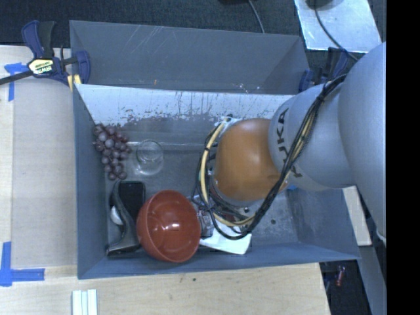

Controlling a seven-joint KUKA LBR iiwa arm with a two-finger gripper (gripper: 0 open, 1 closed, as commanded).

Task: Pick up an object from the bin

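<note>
Right now the gripper [209,223] sits low in the btm-centre of the frame, tucked under the arm's orange wrist cover [244,159]. That cover hides it, so can't tell if it's released or clenched; nothing seen held.

Nearest obj.: a white flat piece [231,243], poking out just below the gripper toward the btm edge, partly under it. Next, a red bowl [168,225], touching or v. close on the gripper's frame-left side; it's round, so no long axis to line up w/. Beyond it, further frame-left, is a black flat item [130,199], long axis approx. up-down in frame, lower end behind the bowl. Farther, upper left: a clear glass [149,157], then purple grapes [109,149] by the bin [197,58] wall.

Judgement: bowl is prob. the target, and the move turns on shifting frame-left onto its near rim.
</note>
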